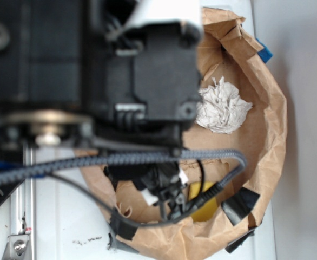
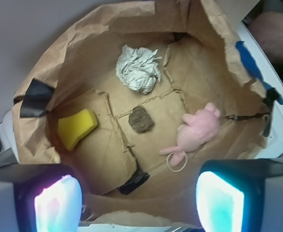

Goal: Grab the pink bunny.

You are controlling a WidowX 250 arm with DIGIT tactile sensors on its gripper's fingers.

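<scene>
A WidowX arm hovers above a crumpled brown paper bag (image 2: pixel 219 43) opened out into a shallow bowl on a white counter (image 1: pixel 66 222), its pincer (image 2: pixel 139 200) spread wide and holding nothing, the two lit pads (image 2: pixel 57 203) framing the near edge of the wrist view and touching neither the bag nor its contents. The small pale-pink fuzzy plush bunny (image 2: pixel 197 133) lies on the bag's floor to the right of centre, beyond the pincer and closer to its right pad than its left, well apart from both. Its body runs on a slant from the near left to the far right, with a thin cream cord loop (image 2: pixel 176 162) trailing at the near end. A crumpled white paper ball (image 2: pixel 138 68) sits at the far side, a rough dark brown lump (image 2: pixel 141 119) at the middle and a yellow sponge wedge (image 2: pixel 77 127) at the left, all apart from the toy. In the exterior view the arm hides the bunny altogether. The grasp likely calls for a shift to the right and forward, then a descent with the jaws set across the slant.
</scene>
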